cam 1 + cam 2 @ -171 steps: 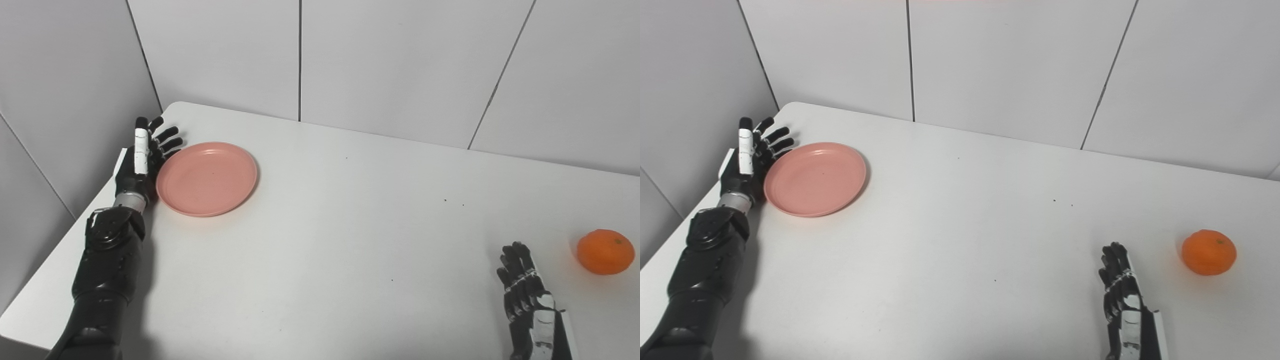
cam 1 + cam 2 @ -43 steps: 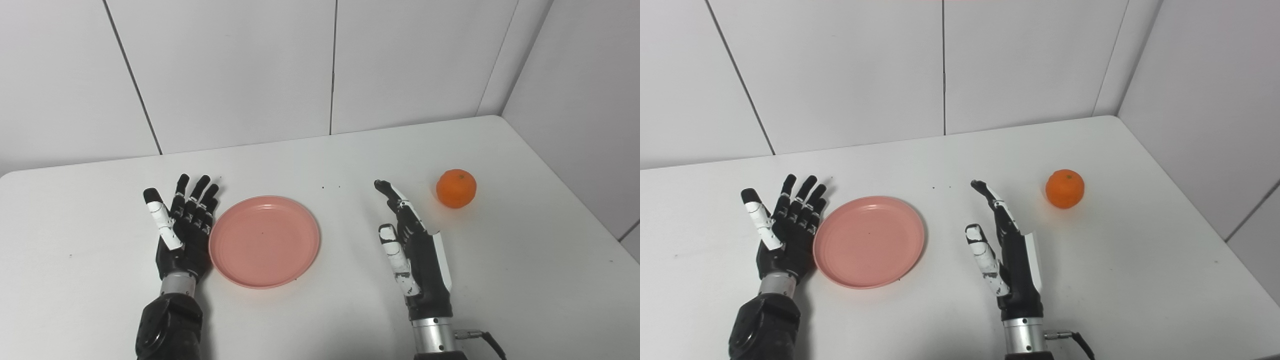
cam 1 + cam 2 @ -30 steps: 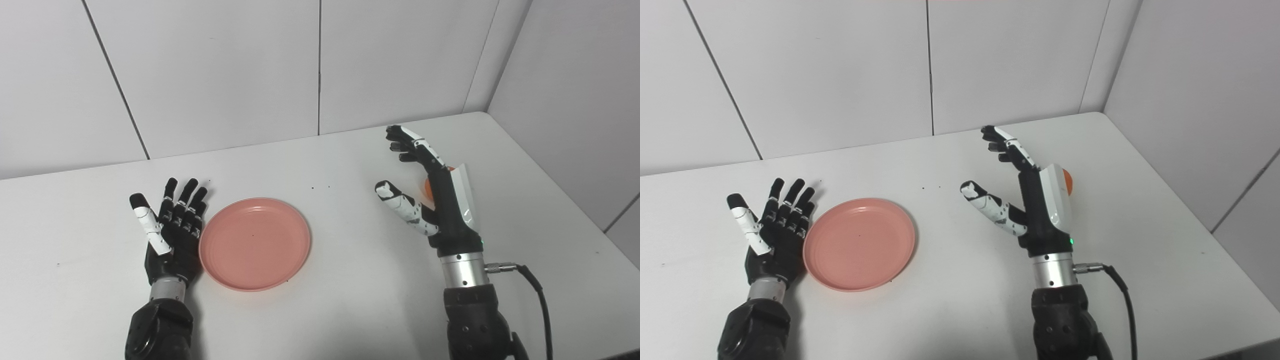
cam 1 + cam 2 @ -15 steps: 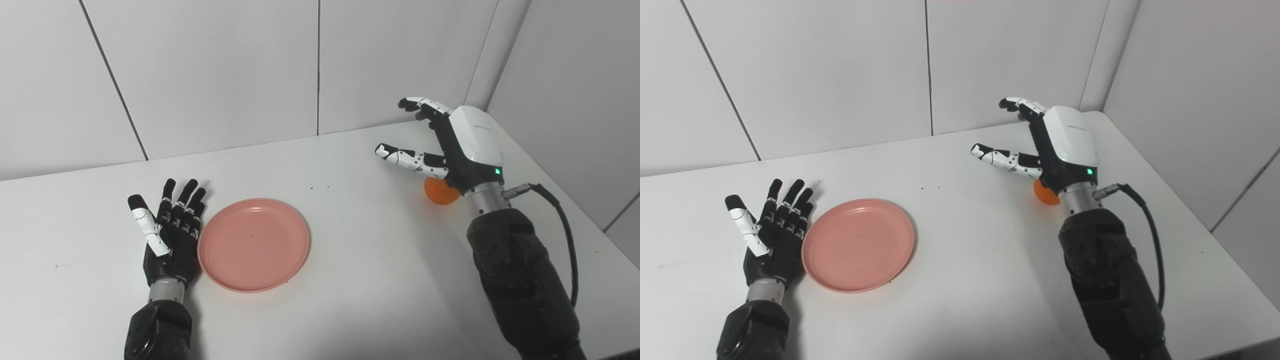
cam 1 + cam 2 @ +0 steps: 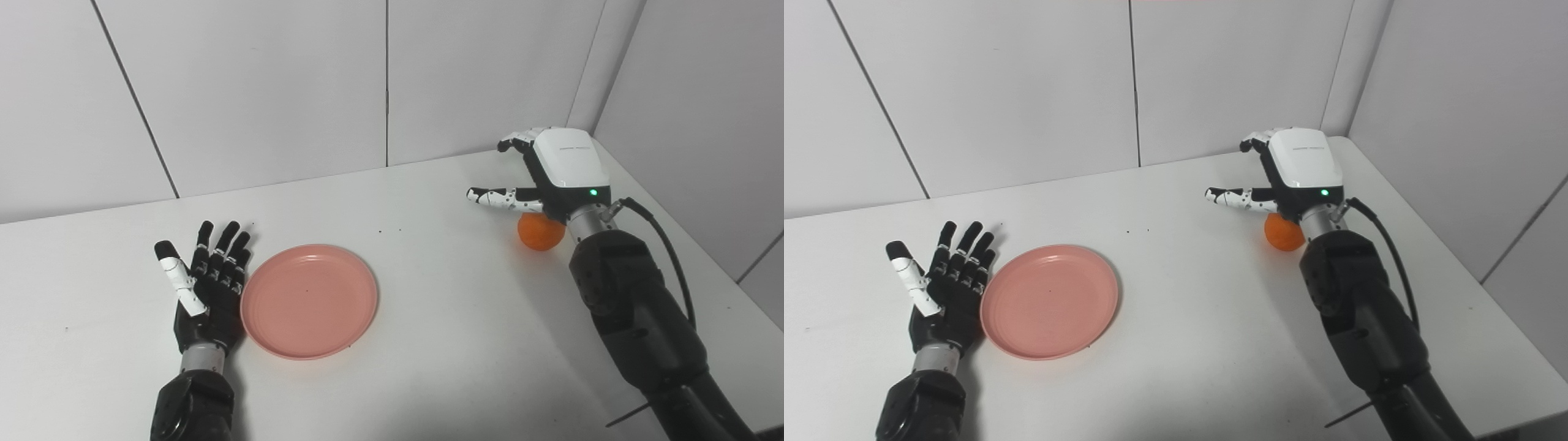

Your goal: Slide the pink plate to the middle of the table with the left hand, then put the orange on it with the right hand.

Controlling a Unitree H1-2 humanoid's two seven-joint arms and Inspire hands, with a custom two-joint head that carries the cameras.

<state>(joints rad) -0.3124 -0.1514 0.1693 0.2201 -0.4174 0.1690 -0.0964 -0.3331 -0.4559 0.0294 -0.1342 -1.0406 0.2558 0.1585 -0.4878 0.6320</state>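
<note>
Where your two arms enter from the bottom edge, your left forearm point(image 5: 191, 404) lies low on the white table point(image 5: 429, 343) and your right forearm point(image 5: 637, 318), with a black cable point(image 5: 667, 245) looping beside its wrist, rises off toward the far right corner. A little farther in, your left hand point(image 5: 208, 288) lies flat and released, fingers point(image 5: 223, 245) spread and pointing away from you, thumb point(image 5: 174, 275) out to the left; it holds nothing. Its right edge sits just beside the rim of the plate point(image 5: 308, 300), and you cannot tell from either view whether they touch. The pink plate lies flat and bare, left of the table's middle.

Farther back on the right, the orange point(image 5: 539, 233) rests on the table near the corner, well apart from the plate. Your right hand point(image 5: 1298, 165) hovers directly over it, palm down, white back facing up with a small green light point(image 5: 1323, 193) lit near the wrist. The thumb point(image 5: 1234, 197) sticks out to the left and the fingers point(image 5: 1255, 139) curl loosely beyond the fruit; the hand is not closed around it. The hand hides the top of the orange, so contact between palm and fruit cannot be judged. Behind the table stand pale wall panels point(image 5: 275, 79).
</note>
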